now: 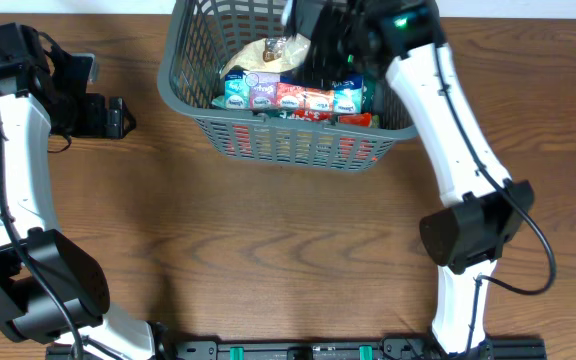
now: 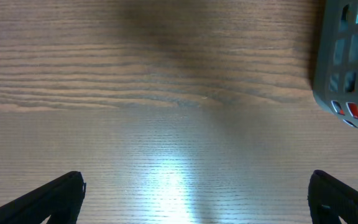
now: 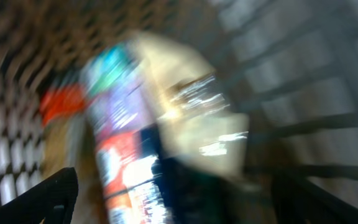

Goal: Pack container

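Note:
The container (image 1: 298, 150), a dark grey slotted basket, stands at the table's far middle. It holds a row of colourful snack packets (image 1: 288, 96) and a beige bag (image 1: 266, 55). My right gripper (image 1: 323, 45) reaches down into the container over its right half. In the blurred right wrist view its fingers stand wide apart, open (image 3: 174, 180), above the packets (image 3: 120, 124) and the beige bag (image 3: 185, 106), with the lattice wall (image 3: 303, 56) behind. My left gripper (image 1: 118, 117) is open over bare table at the left, nothing between its fingers (image 2: 196, 180). A corner of the container (image 2: 347, 62) shows at the right of the left wrist view.
The wooden table (image 1: 288, 260) stretches in front of the container. The right arm's white link (image 1: 448, 140) slants across the container's right corner. The left arm (image 1: 13, 150) stands along the left edge.

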Tool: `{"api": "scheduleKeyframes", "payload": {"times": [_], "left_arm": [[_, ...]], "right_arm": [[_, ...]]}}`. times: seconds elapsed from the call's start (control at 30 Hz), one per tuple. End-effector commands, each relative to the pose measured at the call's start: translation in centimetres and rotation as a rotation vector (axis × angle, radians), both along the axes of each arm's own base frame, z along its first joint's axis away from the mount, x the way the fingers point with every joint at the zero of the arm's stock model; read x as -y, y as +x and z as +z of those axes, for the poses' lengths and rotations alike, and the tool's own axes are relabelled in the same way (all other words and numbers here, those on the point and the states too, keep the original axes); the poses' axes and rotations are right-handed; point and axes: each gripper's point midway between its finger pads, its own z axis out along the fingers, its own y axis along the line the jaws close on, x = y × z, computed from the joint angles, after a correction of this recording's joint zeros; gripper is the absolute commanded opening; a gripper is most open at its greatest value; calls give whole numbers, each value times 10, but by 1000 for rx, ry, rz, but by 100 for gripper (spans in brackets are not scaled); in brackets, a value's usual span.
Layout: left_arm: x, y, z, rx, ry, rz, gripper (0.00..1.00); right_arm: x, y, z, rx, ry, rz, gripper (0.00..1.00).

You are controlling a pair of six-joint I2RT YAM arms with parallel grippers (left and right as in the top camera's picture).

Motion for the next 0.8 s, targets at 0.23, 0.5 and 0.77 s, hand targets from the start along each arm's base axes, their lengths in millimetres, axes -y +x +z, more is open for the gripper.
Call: {"api": "scheduleKeyframes", "payload": {"times": [0.23, 0.5, 0.77], "left_arm": [[0, -2, 7, 17, 3, 9, 99], [0, -1, 15, 43, 11, 9, 99], [15, -16, 65, 166, -8, -15, 99]], "right_arm": [[217, 2, 110, -1, 268, -1112, 99], [348, -72, 68, -265, 285, -1599, 99], [373, -87, 80, -249, 214, -1426, 99]]}}
